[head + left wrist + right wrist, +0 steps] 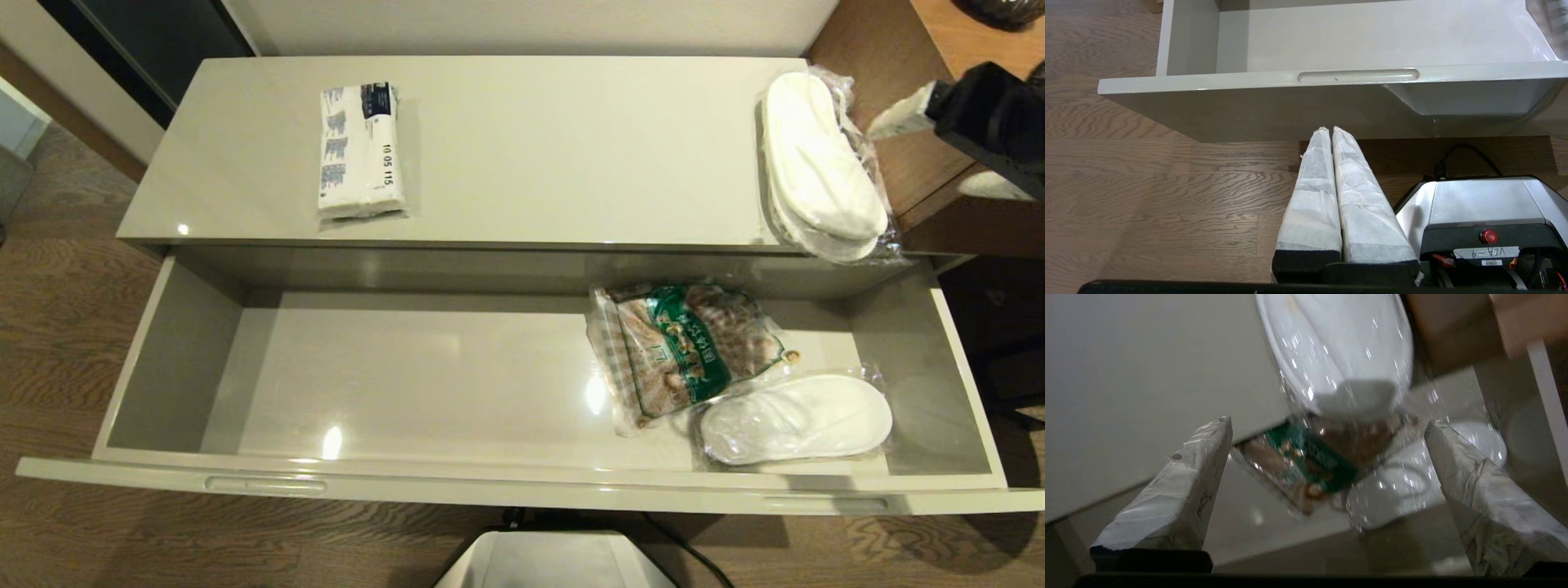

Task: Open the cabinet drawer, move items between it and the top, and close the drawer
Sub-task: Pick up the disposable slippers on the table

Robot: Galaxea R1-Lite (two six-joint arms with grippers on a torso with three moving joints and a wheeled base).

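The drawer (506, 482) was pulled all the way out. On the cabinet top (571, 147), the white pack (361, 151) lay left of the wrapped slippers (820, 167). Right claw (1327, 428) gaped wide above those slippers, holding nothing; left claw (1331, 130) was pinched closed below the drawer front.

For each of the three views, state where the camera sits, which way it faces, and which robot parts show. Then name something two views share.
Head: high, facing down on the cabinet top and open drawer; right arm at the edge.
Left wrist: low, facing the drawer front; shut left pincer, robot base.
Right wrist: above the wrapped slippers, open right pincer.
Shared: green snack bag, head and right wrist.
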